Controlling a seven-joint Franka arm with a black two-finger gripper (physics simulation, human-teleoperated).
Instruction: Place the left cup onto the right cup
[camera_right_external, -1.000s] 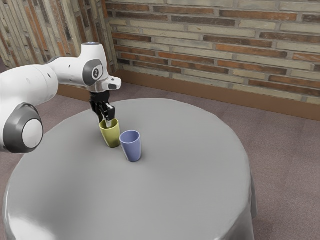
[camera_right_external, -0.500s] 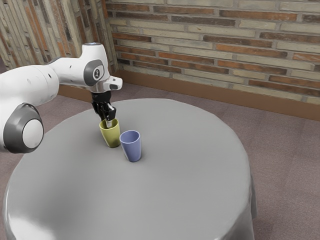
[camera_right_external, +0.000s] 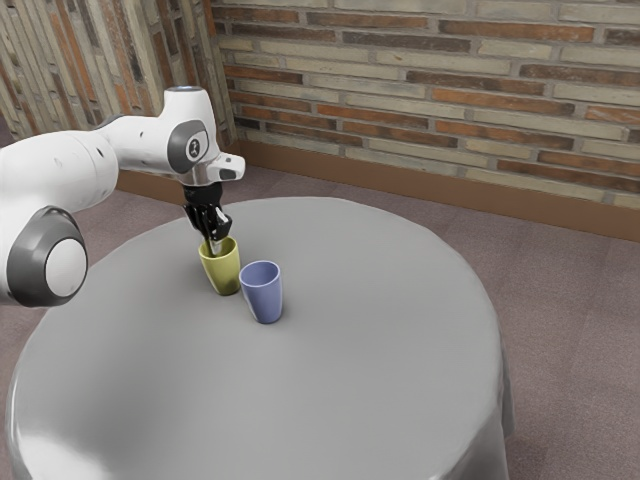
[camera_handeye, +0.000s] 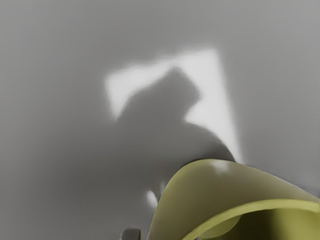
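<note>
Exterior view: gripper (camera_right_external: 213, 243) stood over far rim of olive cup (camera_right_external: 221, 268), narrower than a second ago, gap between fingers gone; judged pinched on rim wall. Olive cup unmoved, upright on surface (camera_right_external: 380, 360), base down, just beside blue cup (camera_right_external: 262, 291) at exterior view's right. Grasp looked made, lift not yet begun.

Wrist view: olive cup (camera_handeye: 220, 200) sat large right under hand, rim and inside showing; hand's shadow lay on grey surface (camera_handeye: 60, 150) beyond. Next: raise, carry over blue cup
</note>
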